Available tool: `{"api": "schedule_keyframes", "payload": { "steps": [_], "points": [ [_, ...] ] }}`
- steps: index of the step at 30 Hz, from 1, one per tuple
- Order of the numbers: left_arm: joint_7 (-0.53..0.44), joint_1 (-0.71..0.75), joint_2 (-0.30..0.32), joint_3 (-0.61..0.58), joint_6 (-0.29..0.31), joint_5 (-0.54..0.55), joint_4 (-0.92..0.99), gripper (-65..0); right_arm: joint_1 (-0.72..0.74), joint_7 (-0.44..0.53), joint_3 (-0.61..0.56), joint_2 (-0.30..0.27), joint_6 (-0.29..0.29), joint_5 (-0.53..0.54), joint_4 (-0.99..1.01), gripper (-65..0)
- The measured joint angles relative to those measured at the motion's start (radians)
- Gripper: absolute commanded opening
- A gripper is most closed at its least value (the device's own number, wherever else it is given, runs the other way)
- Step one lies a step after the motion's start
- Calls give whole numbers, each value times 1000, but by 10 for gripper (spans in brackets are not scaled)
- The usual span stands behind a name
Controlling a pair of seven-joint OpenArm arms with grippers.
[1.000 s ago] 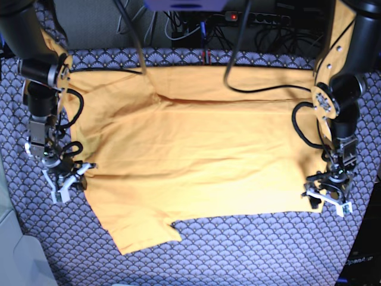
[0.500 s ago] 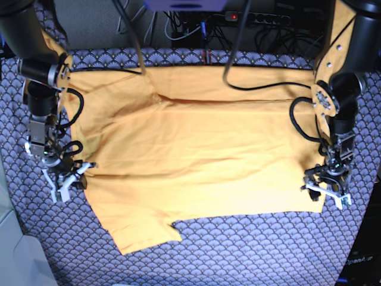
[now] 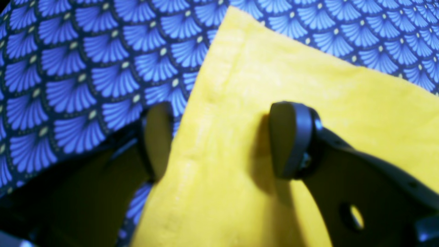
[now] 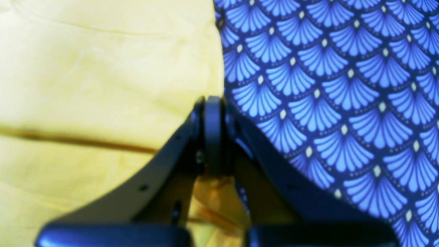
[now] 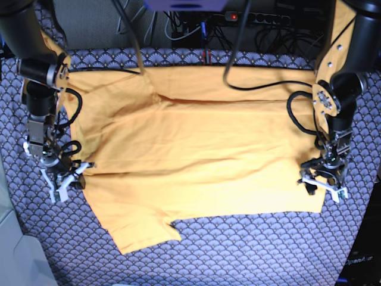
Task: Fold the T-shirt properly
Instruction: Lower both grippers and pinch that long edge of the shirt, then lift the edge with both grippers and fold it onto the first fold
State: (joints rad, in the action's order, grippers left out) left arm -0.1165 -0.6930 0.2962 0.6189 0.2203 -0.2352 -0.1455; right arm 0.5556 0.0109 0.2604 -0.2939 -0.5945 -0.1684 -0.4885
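The yellow-orange T-shirt (image 5: 196, 149) lies spread flat on the scallop-patterned cloth (image 5: 250, 250), with one sleeve at the front left. My left gripper (image 5: 322, 184) is at the shirt's right edge. In the left wrist view it (image 3: 223, 140) is open and straddles the hem of the shirt (image 3: 308, 85), one finger (image 3: 157, 137) over the cloth and one (image 3: 291, 137) over the shirt. My right gripper (image 5: 62, 179) is at the shirt's left edge. In the right wrist view it (image 4: 212, 133) is shut on the edge of the shirt (image 4: 103, 68).
The blue-grey patterned cloth (image 3: 68, 68) covers the whole table and also shows in the right wrist view (image 4: 343, 85). Black cables (image 5: 262, 89) hang over the shirt's far edge. A power strip (image 5: 256, 18) and more wires sit behind the table.
My left gripper has moved away from the shirt's front right corner, farther back along its right edge and slightly inward. The right arm and the shirt have not moved.
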Motion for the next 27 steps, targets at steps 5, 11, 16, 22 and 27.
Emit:
{"api": "schedule_keyframes", "payload": {
  "steps": [5,11,16,22,27],
  "points": [
    [4,0,0,0,0,3,0,-438,0,0,0,0,0,0,0,-647],
    [7,0,0,0,0,3,0,-650,0,0,0,0,0,0,0,-647],
    [62,-7,1,1,0,12,-7,-650,0,0,0,0,0,0,0,-647],
    [227,19,-14,1,12,3,-158,-650,0,2,2,-2,-31,0,0,-648],
    [401,93,-35,0,16,10,-398,-650,-2,2,7,-8,-100,0,0,-650]
  ]
}}
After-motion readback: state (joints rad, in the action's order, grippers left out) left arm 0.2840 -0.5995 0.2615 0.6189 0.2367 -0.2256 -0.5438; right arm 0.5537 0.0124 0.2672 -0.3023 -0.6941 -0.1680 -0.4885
